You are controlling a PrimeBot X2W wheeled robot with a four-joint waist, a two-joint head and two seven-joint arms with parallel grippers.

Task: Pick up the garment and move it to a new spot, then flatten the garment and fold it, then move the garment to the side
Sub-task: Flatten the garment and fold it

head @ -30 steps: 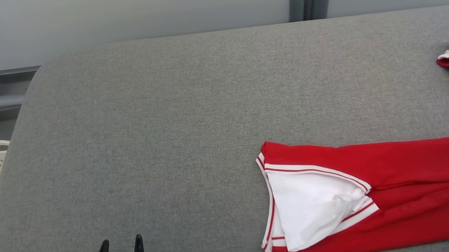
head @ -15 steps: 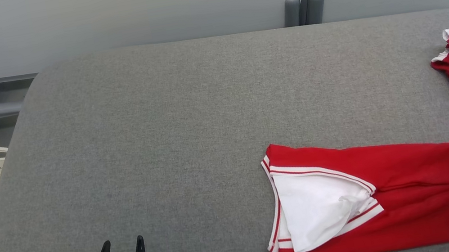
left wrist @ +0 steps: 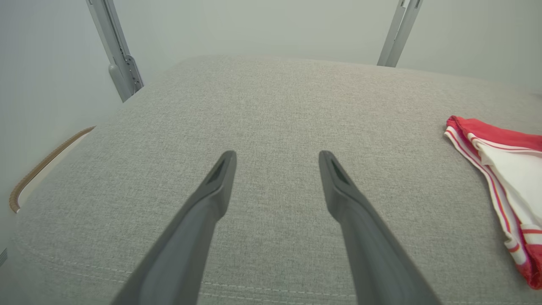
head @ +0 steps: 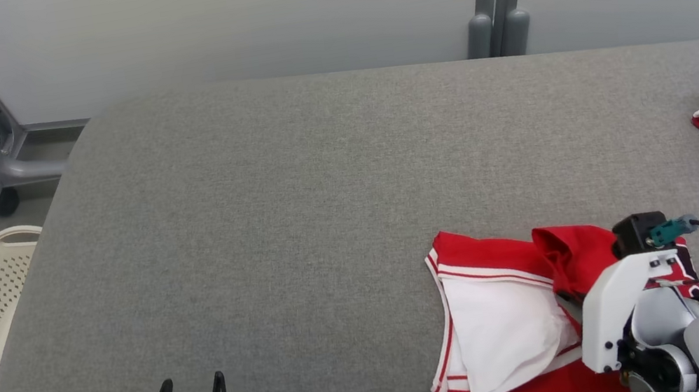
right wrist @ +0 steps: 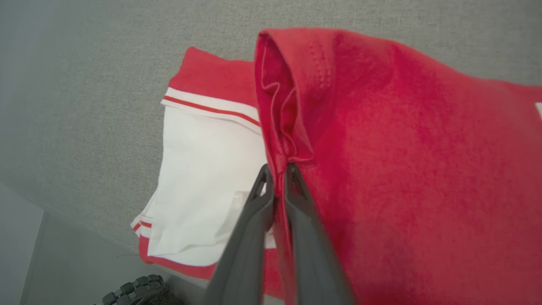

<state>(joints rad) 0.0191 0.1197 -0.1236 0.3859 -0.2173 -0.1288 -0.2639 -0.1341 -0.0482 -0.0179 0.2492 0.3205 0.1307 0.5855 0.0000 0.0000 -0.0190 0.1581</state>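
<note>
Two right fingers (right wrist: pixel 250 237) clenched on a fold of garment (right wrist: pixel 402 169); left fingers (left wrist: pixel 203 220) released.

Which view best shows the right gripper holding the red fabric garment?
Right wrist view: right gripper pinches a fold of the garment. Head view hides that behind the wrist; left wrist view shows its striped edge.

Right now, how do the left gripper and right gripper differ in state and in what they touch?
The left gripper is open; the right gripper is shut. The left gripper holds nothing, over bare grey cushion; the right gripper pinches a raised fold of the red garment. Both have two long dark fingers.
</note>
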